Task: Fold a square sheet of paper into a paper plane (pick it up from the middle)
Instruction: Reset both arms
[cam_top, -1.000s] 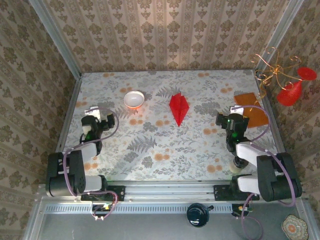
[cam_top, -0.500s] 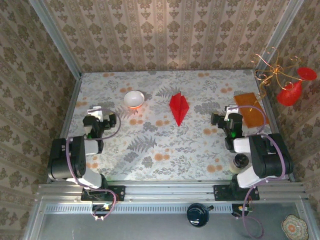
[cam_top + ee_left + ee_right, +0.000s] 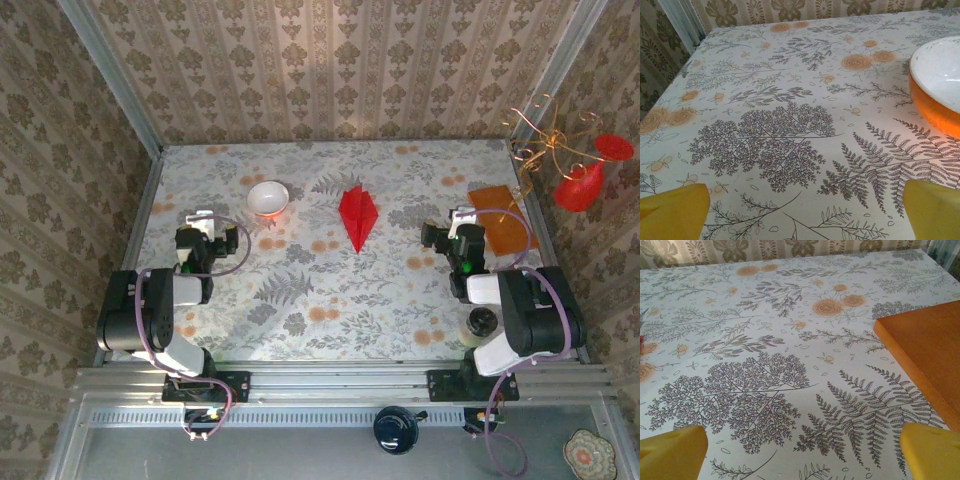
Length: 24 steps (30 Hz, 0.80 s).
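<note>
Paper plane (image 3: pixel 358 216): lay at centre of desk (image 3: pixel 300 290), tip toward 6 o'clock.
Left end effector (image 3: pixel 805 212): was released, empty; bowl (image 3: pixel 940 85) at 2 o'clock.
Right end effector (image 3: pixel 802 455): was released, empty; board (image 3: pixel 925 355) at 2 o'clock.

Clutter on the floral table (image 3: pixel 330 300)
White bowl (image 3: pixel 268 198) left of centre; orange-brown board (image 3: pixel 503 219) at right edge; red-and-gold ornament (image 3: pixel 580 183) beyond the rail.
</note>
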Each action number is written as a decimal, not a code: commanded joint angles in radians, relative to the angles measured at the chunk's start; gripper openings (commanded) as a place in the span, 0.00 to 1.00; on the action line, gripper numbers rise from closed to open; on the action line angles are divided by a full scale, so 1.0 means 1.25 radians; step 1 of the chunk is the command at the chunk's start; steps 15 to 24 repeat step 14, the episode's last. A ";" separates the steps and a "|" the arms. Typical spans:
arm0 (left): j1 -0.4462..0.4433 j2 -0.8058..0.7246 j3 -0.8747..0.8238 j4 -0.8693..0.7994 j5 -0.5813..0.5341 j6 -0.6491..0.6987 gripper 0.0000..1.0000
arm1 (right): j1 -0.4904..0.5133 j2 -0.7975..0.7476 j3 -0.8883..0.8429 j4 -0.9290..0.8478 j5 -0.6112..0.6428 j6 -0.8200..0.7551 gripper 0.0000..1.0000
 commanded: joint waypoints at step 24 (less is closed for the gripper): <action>0.004 0.003 0.019 -0.011 0.016 0.016 1.00 | 0.003 -0.002 -0.009 0.062 -0.061 -0.037 1.00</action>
